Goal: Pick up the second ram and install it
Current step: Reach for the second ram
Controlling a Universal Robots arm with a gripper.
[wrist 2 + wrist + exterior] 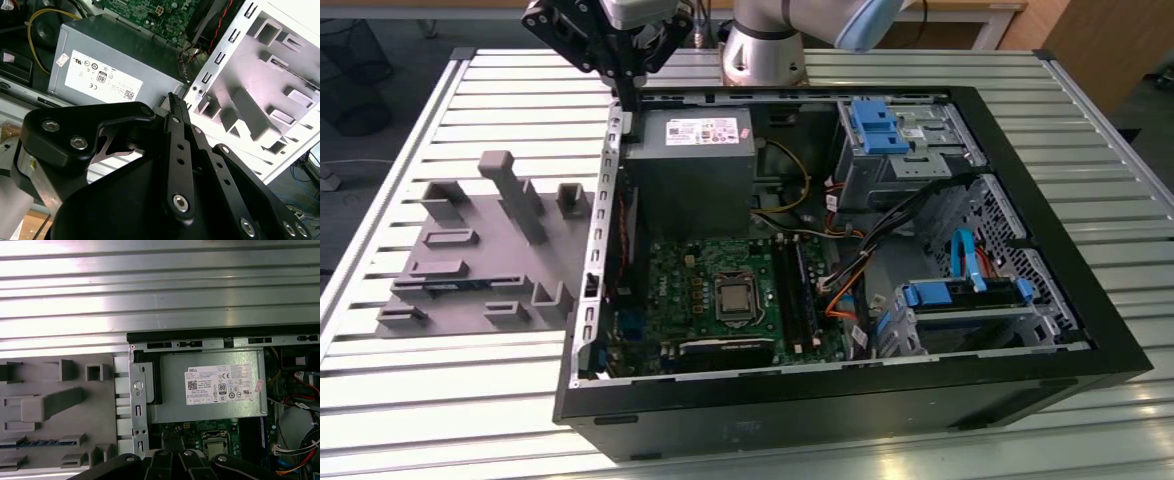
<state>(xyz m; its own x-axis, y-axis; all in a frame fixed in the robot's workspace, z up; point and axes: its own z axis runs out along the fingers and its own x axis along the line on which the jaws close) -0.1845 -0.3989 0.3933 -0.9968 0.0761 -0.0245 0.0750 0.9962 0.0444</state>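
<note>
1. The end effector [173, 102] hovered with its fingers together and empty over the far-left corner of the open computer case [1067, 300], well apart from its target.
2. The second ram [30, 443] sat on edge in the grey fixture [467, 240] at the exterior view's left, probably slotted there for a clean pinch.

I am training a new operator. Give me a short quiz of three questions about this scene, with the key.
1. True or false: the pincer holds the ram stick.
2. In the exterior view, the ram stick lies: A) left of the computer case; B) inside it; C) right of it.
3. Fill in: the ram stick rests in the grey ___.
Key: 1 false; 2 A; 3 fixture.
</note>
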